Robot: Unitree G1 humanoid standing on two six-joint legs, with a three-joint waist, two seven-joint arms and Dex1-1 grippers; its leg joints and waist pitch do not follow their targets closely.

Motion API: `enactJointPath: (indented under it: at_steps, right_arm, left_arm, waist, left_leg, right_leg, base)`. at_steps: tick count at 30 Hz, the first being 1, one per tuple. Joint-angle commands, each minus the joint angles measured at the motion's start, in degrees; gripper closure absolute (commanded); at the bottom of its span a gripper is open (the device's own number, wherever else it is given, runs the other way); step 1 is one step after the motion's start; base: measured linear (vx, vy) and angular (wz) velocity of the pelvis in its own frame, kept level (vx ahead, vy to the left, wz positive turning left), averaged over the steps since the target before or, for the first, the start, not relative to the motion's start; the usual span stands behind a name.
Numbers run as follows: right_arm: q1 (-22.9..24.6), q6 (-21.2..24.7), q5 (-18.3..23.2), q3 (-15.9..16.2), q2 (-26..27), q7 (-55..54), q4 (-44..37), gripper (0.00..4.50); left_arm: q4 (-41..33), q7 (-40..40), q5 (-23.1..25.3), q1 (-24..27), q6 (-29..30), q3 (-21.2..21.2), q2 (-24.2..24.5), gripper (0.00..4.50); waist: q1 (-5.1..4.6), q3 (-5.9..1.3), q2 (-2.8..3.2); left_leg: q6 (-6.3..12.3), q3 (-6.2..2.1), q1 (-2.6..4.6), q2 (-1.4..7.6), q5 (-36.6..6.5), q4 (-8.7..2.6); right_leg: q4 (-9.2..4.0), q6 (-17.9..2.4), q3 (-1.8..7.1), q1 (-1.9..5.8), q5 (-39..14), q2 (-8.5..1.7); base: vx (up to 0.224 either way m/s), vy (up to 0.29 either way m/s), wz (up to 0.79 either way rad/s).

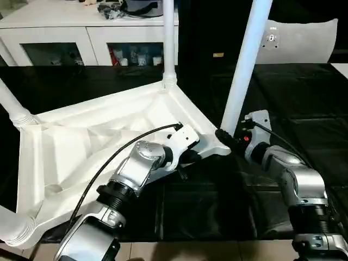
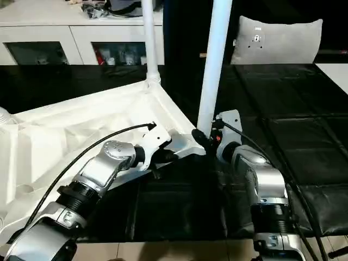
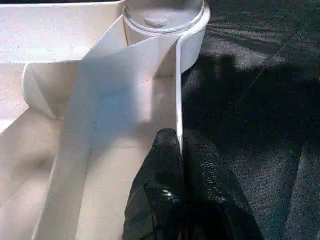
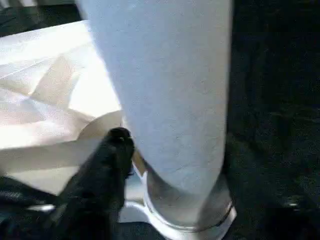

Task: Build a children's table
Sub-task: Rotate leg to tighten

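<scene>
A black-covered worktable [image 1: 304, 103] fills the scene, with white cabinets [image 1: 81, 38] behind it. The left gripper [image 3: 181, 150] is clamped shut on the thin rim wall of the upturned tabletop [image 1: 98, 136], near its closest corner socket. The right gripper [image 1: 224, 137] sits at the foot of the leg [image 1: 244, 65] standing in that socket; one black finger [image 4: 112, 150] lies beside the leg's base, but whether the claw grips the leg or stands open around it cannot be told.

This looks like the seating of the last leg: the other corners already carry legs. Next, the leg likely needs pressing or twisting fully home while the left claw steadies the top.

The table is white plastic, lying underside up, ribbed inside, legs pointing upward and tapering.
</scene>
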Motion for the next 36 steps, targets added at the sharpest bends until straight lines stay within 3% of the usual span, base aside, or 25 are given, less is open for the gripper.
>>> enactJointPath:
  at_steps: [1,5,9,12,13,15,16,23,28,36]
  right_arm:
    - [0.8,-0.9,1.8,3.4,-1.0,5.2,-1.3,1.28]
    - [2.1,-1.5,3.0,4.6,-6.9,14.6,-2.5,0.88]
    - [2.1,-4.5,2.3,5.2,-11.7,20.7,-1.8,0.47]
    - [2.5,-5.4,3.6,6.2,-16.8,29.2,-2.7,0.47]
    - [2.8,-6.6,4.1,7.0,-18.6,32.7,-2.9,0.47]
    - [3.0,-7.5,4.2,7.3,-19.4,34.4,-2.6,0.47]
    - [3.0,-8.3,4.2,7.6,-19.9,35.4,-2.2,0.77]
    - [4.5,-8.0,6.7,10.4,-22.6,44.8,-3.3,1.27]
    - [4.8,-8.4,7.3,11.6,-22.1,46.4,-3.8,1.74]
    - [5.3,-7.9,8.3,12.1,-22.0,47.5,-4.0,2.37]
  left_arm:
    - [-2.8,-3.5,-1.6,0.1,-3.9,-1.6,0.2,4.50]
    - [-2.0,-8.6,-1.4,0.1,-8.5,-2.2,4.0,4.50]
    - [-1.0,-13.8,-1.4,-0.5,-12.0,-3.3,7.0,4.50]
    - [-0.8,-21.0,-2.6,-0.8,-17.0,-4.8,9.9,4.50]
    - [-0.8,-23.6,-3.4,-0.9,-17.9,-5.1,10.5,4.50]
    - [-0.7,-25.0,-3.8,-1.0,-18.6,-5.2,10.8,4.50]
    - [-0.6,-26.0,-4.0,-1.0,-19.1,-5.4,11.0,4.50]
    - [0.3,-33.0,-4.3,-1.6,-23.0,-7.5,13.3,4.50]
    - [0.8,-34.6,-4.2,-1.7,-24.5,-7.5,13.7,4.50]
    - [1.1,-34.7,-4.5,-1.2,-25.1,-7.8,13.7,4.50]
  waist:
    - [0.41,-3.98,-0.89]
    - [0.65,-3.95,-0.93]
    - [1.09,-3.80,-1.01]
    - [2.02,-4.04,-0.97]
    - [2.52,-4.06,-1.00]
    - [3.01,-4.12,-1.08]
    - [3.30,-4.12,-1.12]
    - [4.33,-4.05,-1.32]
    - [4.41,-4.06,-1.33]
    - [4.40,-4.12,-1.25]
  left_leg:
    - [6.69,-1.74,-0.44,3.84,1.0,-3.30]
    - [7.92,-1.63,-0.51,3.79,0.8,-3.17]
    - [7.20,-1.58,-0.21,4.03,-0.2,-3.31]
    - [7.46,-1.55,0.08,4.24,0.1,-3.11]
    - [8.16,-1.70,-0.11,4.64,1.5,-3.00]
    - [8.36,-1.54,-0.05,4.58,1.3,-2.90]
    - [8.34,-1.50,-0.14,4.52,1.6,-2.94]
    - [8.37,-1.50,-0.09,4.74,1.3,-2.93]
    - [7.17,-1.52,-0.15,4.62,0.7,-3.05]
    - [6.99,-1.56,-0.20,4.59,0.9,-3.02]
  right_leg:
    - [-4.06,-3.2,4.62,3.96,-12.3,-6.16]
    - [-4.03,-3.0,4.60,4.02,-11.5,-6.01]
    - [-4.28,-2.8,4.53,3.70,-14.2,-6.03]
    - [-3.85,-3.0,4.77,3.61,-12.9,-6.05]
    - [-3.12,-4.0,4.86,3.48,-9.7,-6.10]
    - [-3.12,-4.3,4.95,3.48,-9.3,-6.32]
    - [-3.02,-4.7,4.88,3.49,-9.4,-6.25]
    - [-3.19,-4.5,4.94,3.35,-11.2,-6.31]
    - [-3.41,-3.6,4.83,3.42,-12.8,-6.29]
    - [-3.34,-3.6,4.77,3.45,-12.2,-6.23]
  base:
    - [0.000,0.000,0.00]
    - [0.000,0.000,0.00]
    - [0.000,0.000,0.00]
    - [0.000,0.000,0.00]
    - [0.000,0.000,0.00]
    - [0.000,0.000,0.00]
    - [0.000,0.000,0.00]
    - [0.000,0.000,0.00]
    - [0.000,0.000,0.00]
    - [0.000,0.000,0.00]
